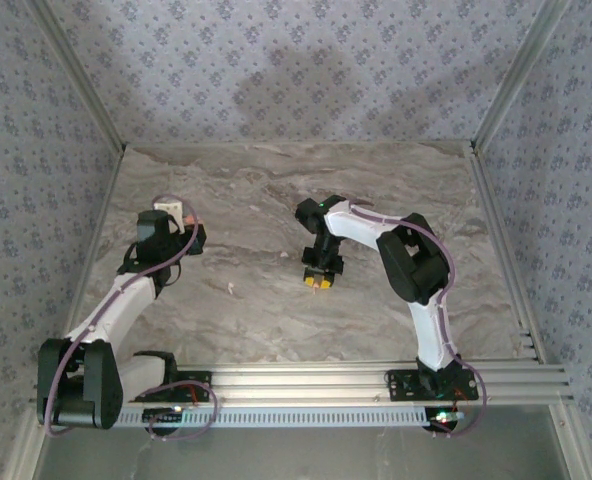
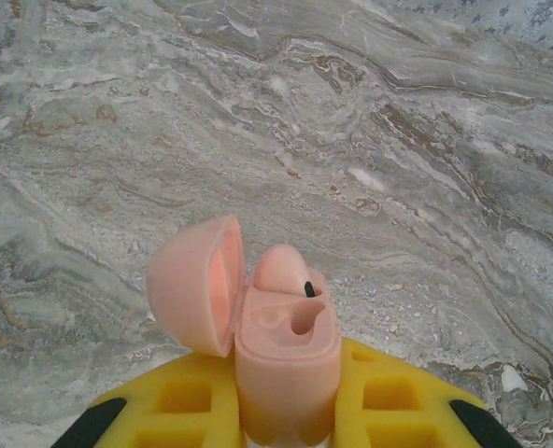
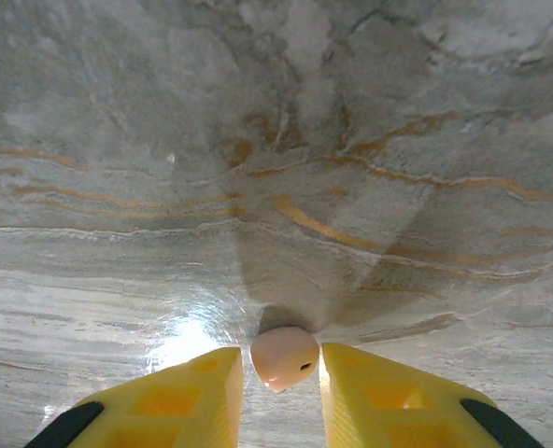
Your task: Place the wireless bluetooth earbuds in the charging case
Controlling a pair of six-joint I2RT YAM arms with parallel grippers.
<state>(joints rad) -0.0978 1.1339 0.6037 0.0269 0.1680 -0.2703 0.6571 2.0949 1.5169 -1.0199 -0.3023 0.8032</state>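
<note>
My left gripper is shut on the pink charging case, held upright between its yellow fingers. The case's lid is swung open to the left. One pale pink earbud sits in the far socket; the near socket is empty. In the top view this gripper is at the table's left. A second earbud lies on the table between my right gripper's yellow fingers. The right finger is at its side and a thin gap shows on the left. That gripper hangs mid-table.
The marble-patterned table is bounded by patterned walls at the back and both sides, and by a metal rail in front. A small whitish speck lies between the two arms.
</note>
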